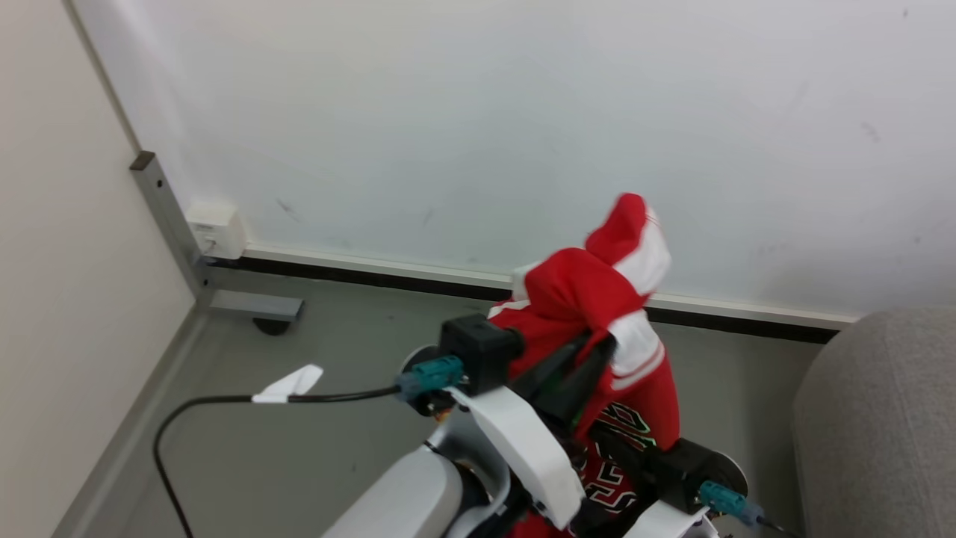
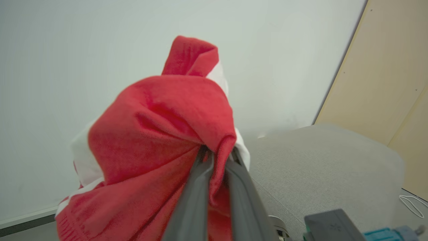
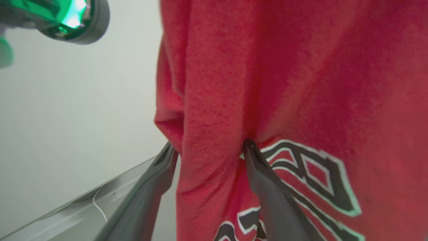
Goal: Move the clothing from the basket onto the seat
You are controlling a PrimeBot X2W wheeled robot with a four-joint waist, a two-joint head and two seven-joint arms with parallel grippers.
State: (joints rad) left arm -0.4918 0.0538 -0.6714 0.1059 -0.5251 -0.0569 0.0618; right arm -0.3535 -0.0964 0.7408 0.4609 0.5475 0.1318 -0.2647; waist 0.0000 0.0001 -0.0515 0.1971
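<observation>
the red and white clothing [image 1: 582, 291] hangs bunched in the middle of the head frame, lifted in front of the white wall [image 1: 523, 112] and above the grey floor [image 1: 336, 351]. it is apart from the grey seat [image 1: 874, 418] at the lower right edge. the left jaws are closed tight on a red fold near the top of the bundle, at the lower centre of the left wrist frame. the right jaws stand wide apart lower down, with a fold of the lettered red cloth hanging between the two fingers [image 3: 272, 190]. a black cable [image 1: 224, 400] loops through the lower left.
</observation>
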